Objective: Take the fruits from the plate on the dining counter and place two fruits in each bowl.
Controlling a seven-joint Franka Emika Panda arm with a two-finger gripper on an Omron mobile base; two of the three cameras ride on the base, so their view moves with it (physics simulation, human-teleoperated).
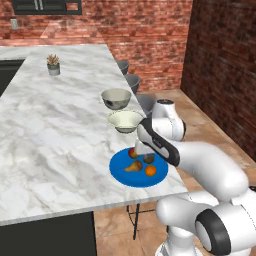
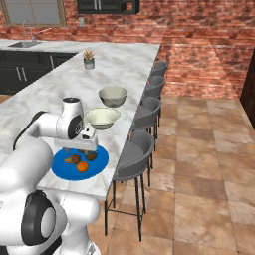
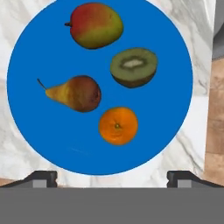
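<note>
Four fruits sit mid-frame on the blue plate (image 3: 35, 131) near the marble counter's (image 1: 50, 150) edge, under the wide-open gripper (image 3: 112, 177), all untouched.

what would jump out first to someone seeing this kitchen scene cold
The bright blue plate near the marble counter's near edge, carrying a mango, kiwi half, pear and orange. The white arm's open gripper hangs right above it, and two bowls, cream and grey, sit just beyond.
</note>
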